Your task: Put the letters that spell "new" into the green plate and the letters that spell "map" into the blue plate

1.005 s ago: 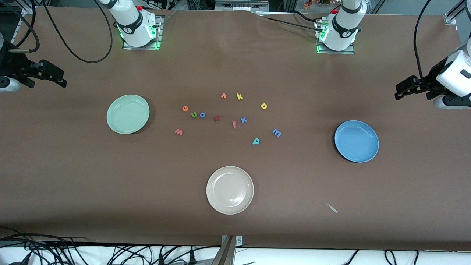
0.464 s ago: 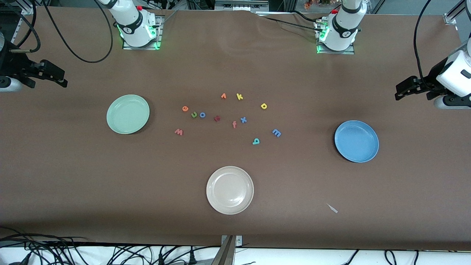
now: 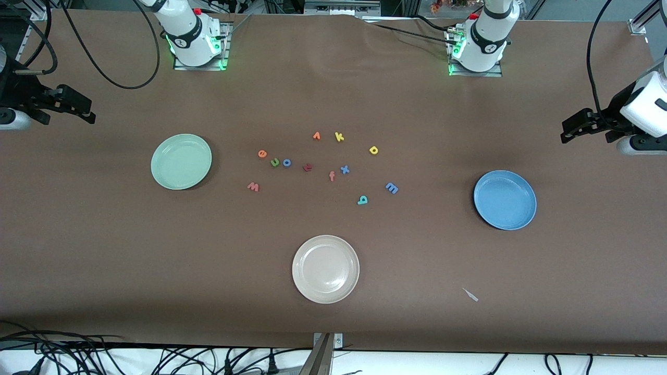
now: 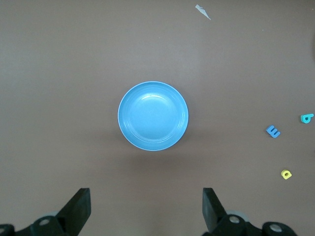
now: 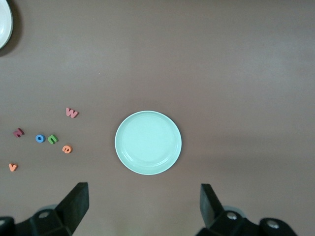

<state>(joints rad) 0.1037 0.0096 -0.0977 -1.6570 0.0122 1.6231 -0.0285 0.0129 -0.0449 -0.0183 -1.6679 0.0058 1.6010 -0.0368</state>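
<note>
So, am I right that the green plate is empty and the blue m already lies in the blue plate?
Not quite: the m lies on the table among the other letters, not in the blue plate, as the front view shows. That plate is empty, and so is the green plate.

Three plates: green [image 3: 181, 161], blue [image 3: 505, 200], cream [image 3: 325, 269]. Twelve foam letters lie on the table [image 3: 104, 250] (none on a plate): two orange, two yellow, three blue, two salmon, one green, one teal, one dark red
</note>
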